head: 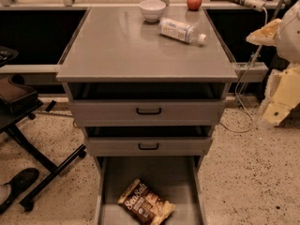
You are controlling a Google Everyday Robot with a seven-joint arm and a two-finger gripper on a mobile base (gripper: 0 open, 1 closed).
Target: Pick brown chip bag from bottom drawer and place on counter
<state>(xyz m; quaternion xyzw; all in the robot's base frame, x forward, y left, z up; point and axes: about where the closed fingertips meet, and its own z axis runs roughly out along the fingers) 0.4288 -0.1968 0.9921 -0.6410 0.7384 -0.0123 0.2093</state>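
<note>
Brown chip bag [146,204] lies flat on the grey floor of the bottom drawer [154,172], which is pulled out toward the camera. The bag is near the front of this drawer, about midway across, and it is turned at an angle, with the white words "Sea Salt" facing up. Nothing touches it.

Above it, two shallower drawers, the middle drawer [148,146] and the top drawer [148,110], each have a black handle and are pulled out partly.

The counter [117,50] is the wide grey top of the cabinet. At its far edge stands a white bowl [152,10], and to the right of the bowl is a red apple [194,2]. A clear bottle [180,31] with a white label lies on its side just in front of them, cap pointing right.

The gripper [274,78] hangs at the right edge of the view, beside the cabinet and about level with the counter and top drawer. It is well apart from the bag, which is far below it and to the left. The gripper is spread wide open, and it holds nothing that I can see.

On the left, a dark shoe [18,181] rests on the speckled floor [248,172].
</note>
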